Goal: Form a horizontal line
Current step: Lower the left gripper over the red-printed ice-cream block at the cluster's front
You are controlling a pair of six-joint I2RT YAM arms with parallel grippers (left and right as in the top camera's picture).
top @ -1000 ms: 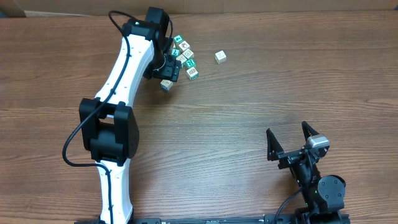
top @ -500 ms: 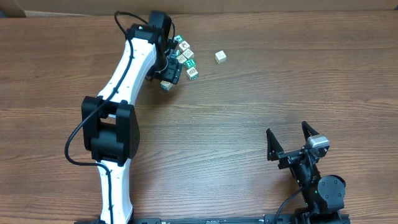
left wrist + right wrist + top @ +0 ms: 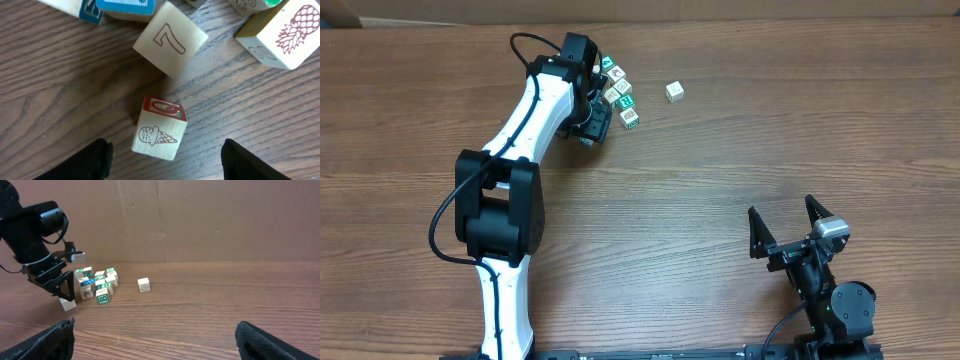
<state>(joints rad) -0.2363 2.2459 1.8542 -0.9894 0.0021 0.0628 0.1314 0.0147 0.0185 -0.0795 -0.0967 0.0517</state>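
Wooden table [image 3: 720, 170], two arms.

- The left arm reaches to the upper middle-left of the overhead view. The left end effector [image 3: 592, 128] points down at the lower-left edge of an irregular bunch of picture cubes [image 3: 620, 92].
- Its fingers are spread. In the left wrist view the dark fingertips [image 3: 97, 159] sit in the two bottom corners of the frame. An ice-cream-cone cube [image 3: 159, 134] lies between them with bare wood on either side, and neither tip touches it.
- That cube sits flat on the table, ice-cream-cone face up, turned a little askew.
- Just above it in the same frame is a cube marked 7 [image 3: 170, 39], close but apart.
- A pineapple cube [image 3: 287, 32] is at the upper right. A blue-faced cube [image 3: 125, 4] is cut off by the top edge.
- The cubes are not yet set side to side in a row. Cream and teal faces huddle at odd angles in the upper middle of the overhead view.
- One lone cube [image 3: 673, 92] stands apart to the right of the bunch, at about the same height in the frame.
- The right end effector [image 3: 781, 208] is at the lower right of the overhead view, well apart from every cube. Its fingers are wide and hold nothing.
- In the right wrist view the bunch lies left of centre before a brown cardboard wall [image 3: 200, 220]. The left end effector hangs just over the leftmost cube.
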